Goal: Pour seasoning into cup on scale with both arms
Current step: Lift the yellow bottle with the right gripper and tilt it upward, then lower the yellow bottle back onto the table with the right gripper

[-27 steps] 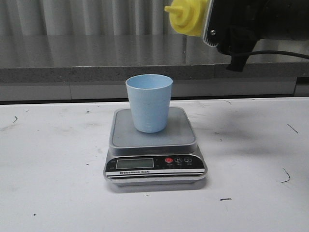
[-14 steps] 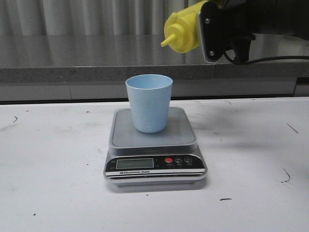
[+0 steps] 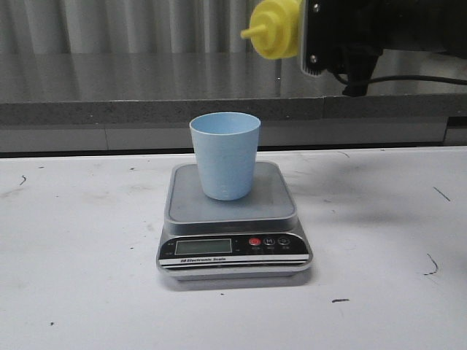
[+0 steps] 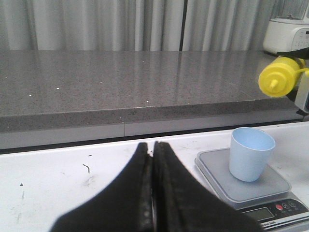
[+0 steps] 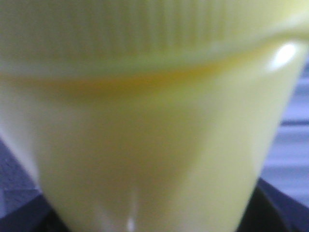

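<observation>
Front view: right tool [image 3: 310,33] grips seasoning bottle [image 3: 276,28] sideways above cup [image 3: 225,154].

A: The front view is evenly lit and quite sharp. The light seems to come from above, because the scale [image 3: 234,219] throws only a soft, short shadow on the white table [image 3: 80,277], at about 5 o'clock from it.

B: Is there glare?

A: A little. The grey counter [image 3: 146,84] behind reflects the curtain in pale vertical streaks. In the left wrist view the same counter shines, and the black fingers [image 4: 169,203] close to the lens are soft.

B: And the right wrist view?

A: Very blurred. The yellow bottle [image 5: 145,145] fills it, out of focus, with one bright highlight at 2 o'clock.
</observation>
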Robot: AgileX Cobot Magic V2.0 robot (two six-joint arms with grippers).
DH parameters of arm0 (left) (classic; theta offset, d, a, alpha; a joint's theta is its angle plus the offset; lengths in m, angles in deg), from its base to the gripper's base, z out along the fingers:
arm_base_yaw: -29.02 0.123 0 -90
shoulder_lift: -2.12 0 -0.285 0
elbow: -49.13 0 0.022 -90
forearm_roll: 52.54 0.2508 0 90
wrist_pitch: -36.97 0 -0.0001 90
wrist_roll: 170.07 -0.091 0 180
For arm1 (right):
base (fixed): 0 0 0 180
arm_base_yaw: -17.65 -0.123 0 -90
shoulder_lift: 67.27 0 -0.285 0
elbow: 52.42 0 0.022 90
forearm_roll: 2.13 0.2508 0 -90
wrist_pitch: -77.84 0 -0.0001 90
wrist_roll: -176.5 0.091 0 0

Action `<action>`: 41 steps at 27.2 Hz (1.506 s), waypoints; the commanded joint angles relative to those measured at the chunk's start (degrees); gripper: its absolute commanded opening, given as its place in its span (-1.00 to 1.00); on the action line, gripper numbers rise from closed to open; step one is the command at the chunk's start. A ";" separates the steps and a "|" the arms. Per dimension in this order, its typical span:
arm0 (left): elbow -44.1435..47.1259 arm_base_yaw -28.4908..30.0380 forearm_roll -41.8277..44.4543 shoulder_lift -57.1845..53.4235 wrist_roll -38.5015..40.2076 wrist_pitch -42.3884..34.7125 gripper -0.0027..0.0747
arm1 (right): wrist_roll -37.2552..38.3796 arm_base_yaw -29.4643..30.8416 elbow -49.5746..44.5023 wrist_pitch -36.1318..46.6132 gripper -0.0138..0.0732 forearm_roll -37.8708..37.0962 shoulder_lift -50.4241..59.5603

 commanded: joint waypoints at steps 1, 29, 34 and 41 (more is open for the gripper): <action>-1.36 0.14 -0.85 0.32 0.56 -4.79 -0.98 | 17.24 -1.01 1.26 6.55 -0.32 7.55 3.15; -1.36 0.14 -0.85 0.32 0.56 -4.79 -0.98 | 71.60 -7.41 -25.38 12.18 -0.32 16.61 11.96; -1.36 0.14 -0.85 0.32 0.56 -4.79 -0.98 | 71.60 -7.41 -31.09 17.25 -0.32 21.34 8.35; -1.36 0.14 -0.85 0.32 0.56 -4.79 -0.98 | 79.82 -7.41 -31.09 24.14 -0.32 22.01 0.10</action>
